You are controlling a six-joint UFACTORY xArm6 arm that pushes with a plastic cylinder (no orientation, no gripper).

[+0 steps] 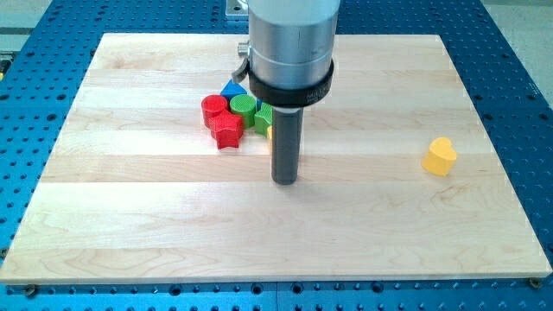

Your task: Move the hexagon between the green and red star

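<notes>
My tip (285, 180) is a bare rod, holding nothing, resting on the wooden board (130, 225) just right and below the red star (227, 130). The rod hides part of the cluster: a green block (263, 118), a yellow sliver (270, 131), a blue block (232, 88). The red cylinder (212, 108) touches the star's upper left; a green cylinder (244, 106) sits above it. A yellow block (440, 156) lies far right. Blue perforated table (34, 69) surrounds the board

My tip (285, 180) rests on the pale wooden bench (155, 216), just below a cluster: red star block (227, 130), round green block (243, 106), red block (212, 107). A yellow block (440, 156) sits well apart, right.
</notes>
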